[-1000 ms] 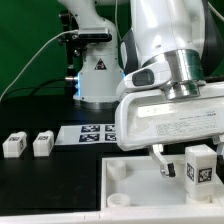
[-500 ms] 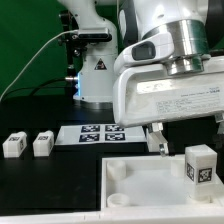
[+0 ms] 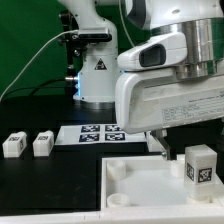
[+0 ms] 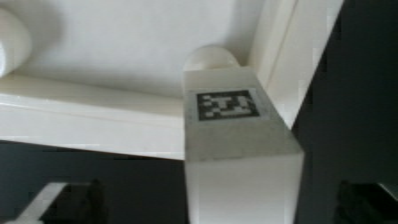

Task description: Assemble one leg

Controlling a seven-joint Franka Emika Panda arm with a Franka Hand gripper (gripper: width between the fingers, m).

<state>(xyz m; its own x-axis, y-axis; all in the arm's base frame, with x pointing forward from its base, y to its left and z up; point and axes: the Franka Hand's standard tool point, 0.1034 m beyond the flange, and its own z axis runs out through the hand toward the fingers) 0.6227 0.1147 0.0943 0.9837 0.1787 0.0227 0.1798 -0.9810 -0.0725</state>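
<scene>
On black tabletop (image 3: 40, 178), far on the exterior view's left, two small white stubby plastic posts with black-and-white square tags, near each other but not touching: first post (image 3: 13, 145), second post (image 3: 42, 144); both lying on their sides; further right, thin flat white marker board (image 3: 92, 133) flat on the table, its right end hidden behind the arm; behind it, white robot base (image 3: 97, 75); in front, large flat white square panel (image 3: 140, 195), two round corner sockets (image 3: 118, 170) showing along its left edge; above the panel's right part, bulky white two-finger gripper (image 3: 193, 145), jaws spread wide, holding nothing; one dark finger (image 3: 160, 146) hanging just above the panel, apart from everything; second finger out of frame here; at far right, leg (image 3: 199, 166), a small white stubby plastic post, standing upright on the panel, tag facing the camera; cannot tell whether seated in a socket; in the wrist view, same leg (image 4: 240, 150) between two blurred fingers (image 4: 54, 205), dark gap on either side, no contact; tag (image 4: 226, 104) near its top; rounded white socket rim just behind it.
</scene>
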